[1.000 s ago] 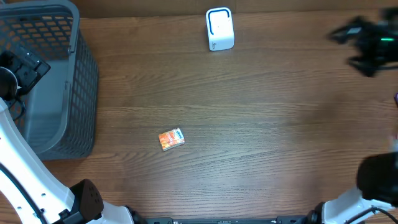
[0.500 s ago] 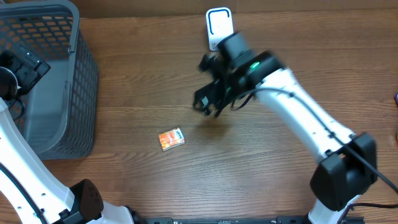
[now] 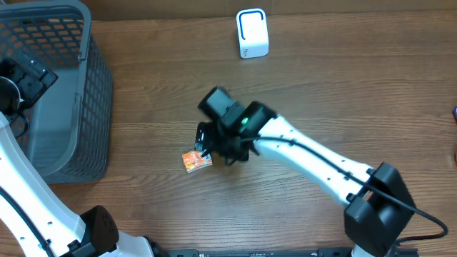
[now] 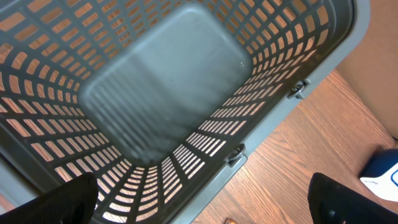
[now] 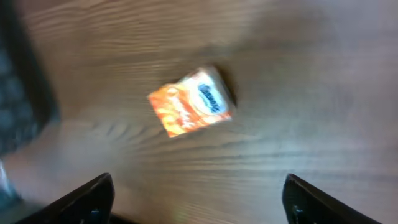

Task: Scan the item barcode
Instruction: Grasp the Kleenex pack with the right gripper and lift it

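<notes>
Hovering above orange packet [image 5: 189, 102], right claw [image 5: 199, 196] arrived from scanner [image 3: 252, 33] side, wide, empty; left claw [image 4: 205, 199] wide, unmoved.

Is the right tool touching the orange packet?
Apart. The right wrist view shows bare table between the right tool and the orange packet.

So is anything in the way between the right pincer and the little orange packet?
No, nothing visible is in the way. The right pincer hangs open just over the packet, which lies alone on the table. Only bare wood shows between them.
</notes>
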Robot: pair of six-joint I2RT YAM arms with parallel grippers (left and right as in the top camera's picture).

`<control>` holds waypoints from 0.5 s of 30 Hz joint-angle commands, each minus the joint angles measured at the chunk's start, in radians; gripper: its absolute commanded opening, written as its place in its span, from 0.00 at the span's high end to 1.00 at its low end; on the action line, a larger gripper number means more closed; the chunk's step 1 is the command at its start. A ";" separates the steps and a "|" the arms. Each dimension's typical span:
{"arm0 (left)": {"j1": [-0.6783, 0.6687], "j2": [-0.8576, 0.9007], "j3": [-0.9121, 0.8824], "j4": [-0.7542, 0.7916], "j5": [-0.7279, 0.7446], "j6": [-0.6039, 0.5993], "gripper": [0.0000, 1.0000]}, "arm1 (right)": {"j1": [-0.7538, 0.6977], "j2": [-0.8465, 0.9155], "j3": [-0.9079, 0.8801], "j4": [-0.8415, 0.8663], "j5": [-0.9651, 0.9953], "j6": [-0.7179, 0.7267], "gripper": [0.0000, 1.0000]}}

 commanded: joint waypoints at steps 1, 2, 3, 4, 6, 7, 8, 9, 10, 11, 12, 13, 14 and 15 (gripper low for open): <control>0.005 0.001 0.003 -0.001 0.005 -0.010 0.00 | 0.065 -0.006 -0.066 0.061 0.152 0.369 0.00; 0.004 0.001 0.003 -0.001 0.005 -0.010 0.00 | 0.074 -0.006 -0.073 0.089 0.144 0.376 0.00; 0.004 0.001 0.003 -0.001 0.005 -0.010 0.00 | 0.080 -0.006 -0.074 0.109 0.140 0.376 0.00; 0.004 0.001 0.003 -0.001 0.005 -0.010 0.00 | 0.084 -0.006 -0.074 0.127 0.146 0.376 0.09; 0.004 0.001 0.003 -0.001 0.005 -0.010 0.00 | 0.085 -0.005 -0.074 0.166 0.144 0.376 0.25; 0.005 0.001 0.003 -0.001 0.005 -0.010 0.00 | 0.085 0.000 -0.075 0.182 0.146 0.382 0.30; 0.005 0.001 0.003 -0.001 0.005 -0.010 0.00 | 0.085 0.006 -0.075 0.188 0.149 0.401 0.31; 0.005 0.001 0.003 -0.001 0.005 -0.010 0.00 | 0.085 0.016 -0.075 0.189 0.148 0.432 0.31; 0.005 0.001 0.003 -0.001 0.005 -0.010 0.00 | 0.085 0.030 -0.075 0.188 0.147 0.463 0.31; 0.005 0.001 0.003 -0.001 0.005 -0.010 0.00 | 0.085 0.046 -0.075 0.187 0.142 0.492 0.32; 0.005 0.001 0.003 -0.001 0.005 -0.010 0.00 | 0.085 0.081 -0.075 0.185 0.128 0.555 0.33; 0.005 0.001 0.003 -0.001 0.005 -0.010 0.00 | 0.085 0.098 -0.075 0.190 0.116 0.584 0.32; 0.005 0.001 0.003 -0.001 0.005 -0.010 0.00 | 0.085 0.117 -0.075 0.203 0.095 0.609 0.32; 0.004 0.001 0.003 -0.001 0.005 -0.010 0.00 | 0.085 0.134 -0.075 0.220 0.066 0.616 0.32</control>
